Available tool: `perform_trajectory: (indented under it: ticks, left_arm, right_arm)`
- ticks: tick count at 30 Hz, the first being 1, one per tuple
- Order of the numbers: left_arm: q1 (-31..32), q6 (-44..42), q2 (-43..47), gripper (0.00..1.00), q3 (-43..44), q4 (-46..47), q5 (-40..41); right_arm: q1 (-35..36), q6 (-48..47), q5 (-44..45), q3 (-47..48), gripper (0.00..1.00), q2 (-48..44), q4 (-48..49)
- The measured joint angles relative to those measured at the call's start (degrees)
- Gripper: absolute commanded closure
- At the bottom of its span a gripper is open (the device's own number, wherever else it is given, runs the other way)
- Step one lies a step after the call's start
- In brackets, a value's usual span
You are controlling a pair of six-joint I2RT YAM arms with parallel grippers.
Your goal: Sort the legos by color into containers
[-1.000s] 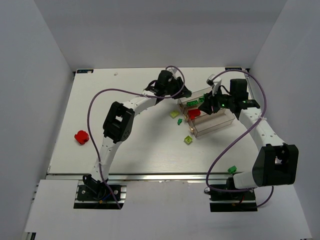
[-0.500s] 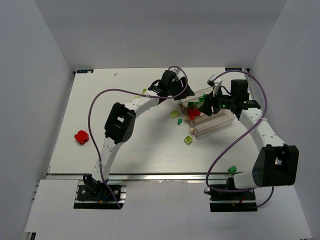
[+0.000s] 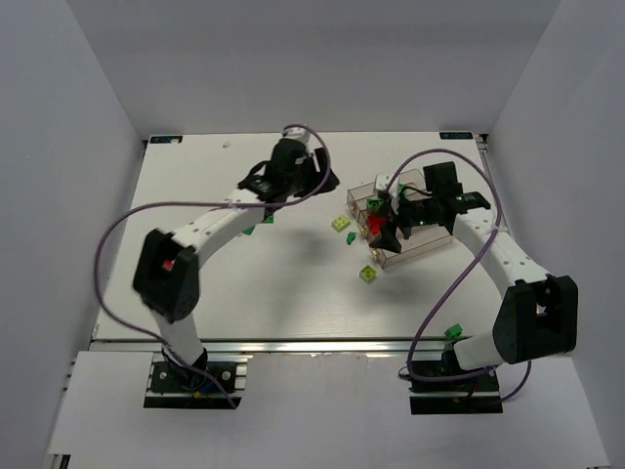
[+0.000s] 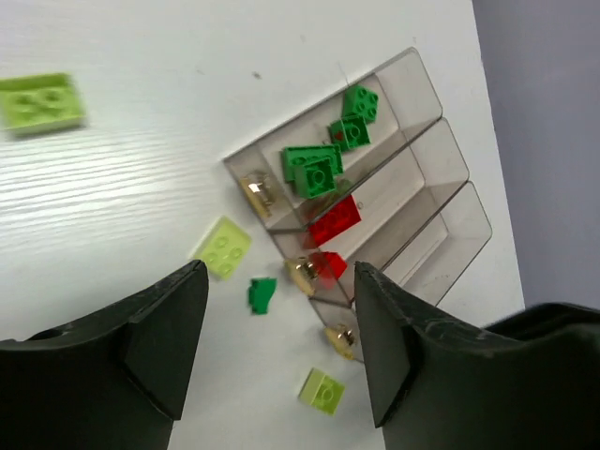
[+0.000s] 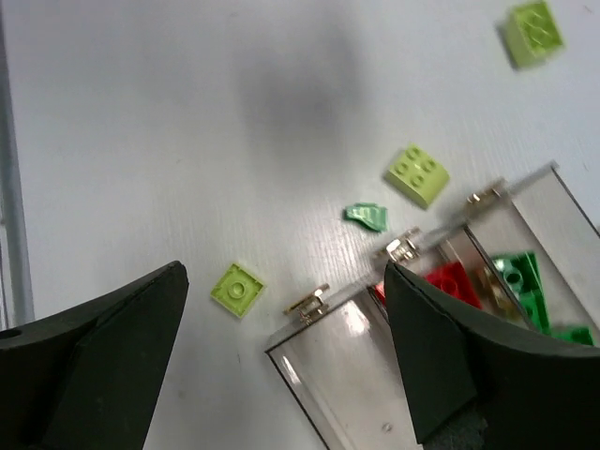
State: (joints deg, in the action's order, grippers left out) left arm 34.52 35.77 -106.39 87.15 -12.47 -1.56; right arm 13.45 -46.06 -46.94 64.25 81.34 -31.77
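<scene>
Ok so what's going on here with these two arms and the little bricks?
Two robot arms are sorting small plastic bricks by colour into a clear smoky three-bin tray. Dark green bricks lie in one outer bin, red bricks in the middle one; the third looks empty. The left gripper and right gripper both have open jaws holding nothing. Lime yellow-green bricks and a small dark green piece lie loose on the white table.

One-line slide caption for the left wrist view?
Open left gripper frames the stepped tray: green bricks in one bin, red bricks in the next, lime bricks loose on the table.
</scene>
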Motion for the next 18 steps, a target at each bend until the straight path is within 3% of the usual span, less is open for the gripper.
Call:
perform_trajectory:
  ticks: [4, 9, 16, 18]
  left_arm:
    - [-2.0, -0.2, 16.6, 0.18, -12.4, 0.5, 5.1]
    - [-3.6, 2.6, 32.9, 0.16, -27.0, 0.4, 11.2]
    - [-3.6, 6.6, 44.5, 0.15, -38.0, -3.6, 16.6]
    - [-3.6, 7.7, 47.6, 0.15, -39.8, -4.6, 17.9]
  right_arm:
    - [4.4, -16.8, 0.2, -1.3, 0.12, 0.1, -4.2]
    - [8.2, -34.6, 5.0, 2.1, 0.26, 5.9, -9.2]
    - [9.5, -51.8, 14.3, 15.6, 0.53, 20.3, -15.9]
    - [10.3, -54.3, 16.4, 18.3, 0.56, 22.4, -17.4]
